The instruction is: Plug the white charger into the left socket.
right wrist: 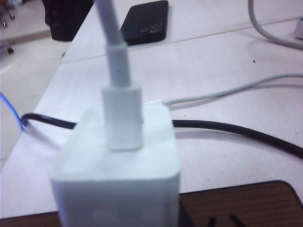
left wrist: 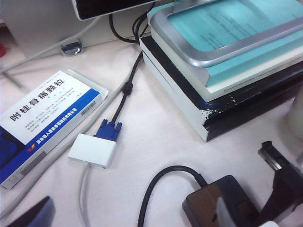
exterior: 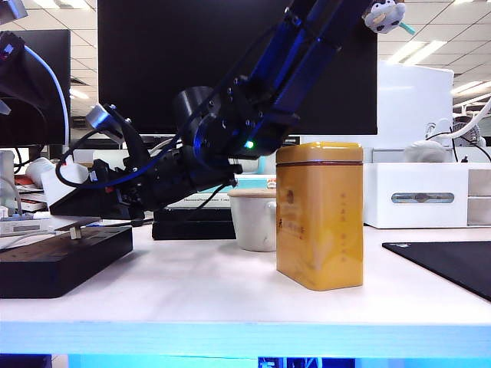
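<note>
So here's where I was. My right arm reached way over to the left side of the table, with my right gripper [exterior: 115, 201] down low just over the black power strip [exterior: 61, 261]. From my right wrist cam the white charger [right wrist: 116, 179] pretty much filled the view, upright, with its white cable [right wrist: 111, 42] plugged into the top and running up toward the camera. The strip sat right under and behind it, and a couple of socket slots [right wrist: 221, 220] peeked out next to it. I couldn't tell whether the prongs were in or which socket it was over. My right fingers didn't show at all, so I honestly couldn't tell if they were clamped on the charger.

Behind the charger a black cable [right wrist: 236, 130] and a thinner white one ran across the table, with a black phone [right wrist: 144, 21] further back.

My left gripper [left wrist: 244, 178] hung with its fingers spread wide and nothing between them, over a black adapter [left wrist: 213, 205]. Near it lay a small white adapter [left wrist: 92, 150] with a blue plug, a blue-and-white medicine box [left wrist: 42, 123] and a stack of books [left wrist: 213, 90].

Mid-table stood a yellow tin [exterior: 318, 215] with a white mug [exterior: 253, 218] just behind it.
</note>
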